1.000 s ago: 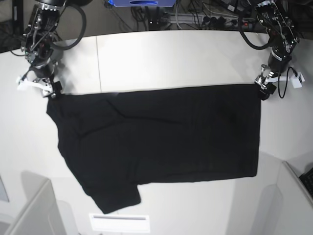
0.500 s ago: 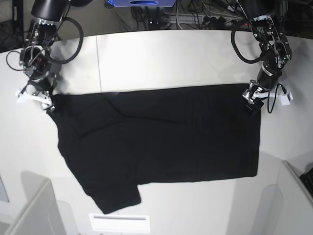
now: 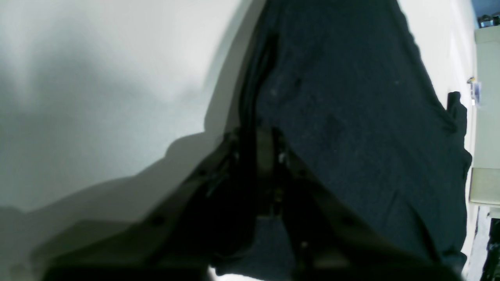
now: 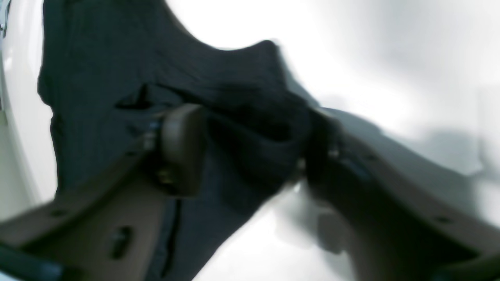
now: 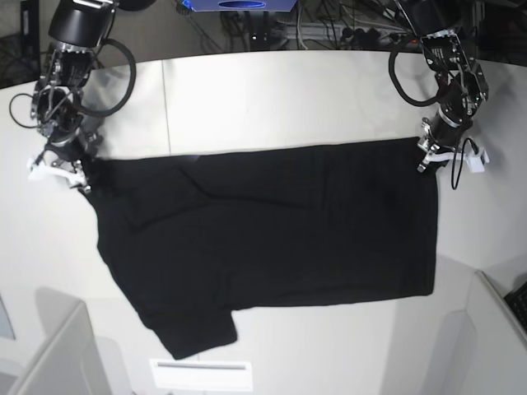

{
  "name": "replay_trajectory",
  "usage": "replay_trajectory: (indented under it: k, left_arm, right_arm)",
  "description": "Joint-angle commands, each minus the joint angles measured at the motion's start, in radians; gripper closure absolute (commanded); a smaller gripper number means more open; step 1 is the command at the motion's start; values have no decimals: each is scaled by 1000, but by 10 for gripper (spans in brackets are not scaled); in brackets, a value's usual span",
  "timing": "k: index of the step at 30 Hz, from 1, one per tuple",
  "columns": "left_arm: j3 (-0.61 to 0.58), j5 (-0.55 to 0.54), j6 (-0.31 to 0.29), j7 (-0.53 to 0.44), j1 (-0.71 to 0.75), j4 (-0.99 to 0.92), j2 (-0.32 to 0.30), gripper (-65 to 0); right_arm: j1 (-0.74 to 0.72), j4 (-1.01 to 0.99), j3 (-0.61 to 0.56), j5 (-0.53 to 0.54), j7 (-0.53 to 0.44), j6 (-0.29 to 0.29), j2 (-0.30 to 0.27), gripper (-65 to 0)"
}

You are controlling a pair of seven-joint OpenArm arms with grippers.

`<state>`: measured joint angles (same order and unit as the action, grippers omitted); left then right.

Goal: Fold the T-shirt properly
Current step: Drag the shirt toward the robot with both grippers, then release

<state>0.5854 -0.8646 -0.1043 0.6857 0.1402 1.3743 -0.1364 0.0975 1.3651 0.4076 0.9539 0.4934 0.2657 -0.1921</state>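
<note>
Left pincer [image 3: 265, 156] pinches the T-shirt [image 3: 351, 117] corner.

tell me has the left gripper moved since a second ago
Yes. In the base view the left gripper has shifted inward from just off the T-shirt onto its top corner, and shut there.

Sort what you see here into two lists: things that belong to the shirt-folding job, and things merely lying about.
Belongs to the job:
- T-shirt, folded in half lengthwise
- left gripper, at one far corner
- right gripper, at the other far corner
- table

Just lying about:
- white label strip at the near edge
- cables behind the table
</note>
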Motion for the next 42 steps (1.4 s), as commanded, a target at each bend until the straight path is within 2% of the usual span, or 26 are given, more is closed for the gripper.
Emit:
replay_trajectory:
  k: [1,5,6,12,19,25,32,38,42]
  left_arm:
    - [2,5,8,13,-3,9,-9,0]
    - [2,5,8,13,-1,9,-10,0]
    - [2,5,8,13,2,10,-15,0]
    - [0,3,8,15,29,23,-53,0]
    - [0,3,8,16,103,115,-82,0]
    - [5,3,8,68,195,219,-85,0]
    - [3,3,5,73,260,293,-85,0]
    - [3,3,4,75,322,322,-87,0]
    - [0,3,4,75,355,328,-96,0]
  right_arm:
    - [5,-3,-3,-3,38,-1,-2,-245]
    - [-2,-29,4,-3,38,-144,-4,-18]
    - [-3,-45,4,-3,38,-168,-4,0]
    - [12,-56,6,0,43,-176,-5,0]
    - [109,79,7,1,74,-176,-17,0]
    - [239,215,7,1,74,-176,-11,0]
    - [344,304,9,1,72,-176,-10,0]
    - [417,353,98,1,78,-176,24,0]
    - [448,380,149,1,152,-179,26,0]
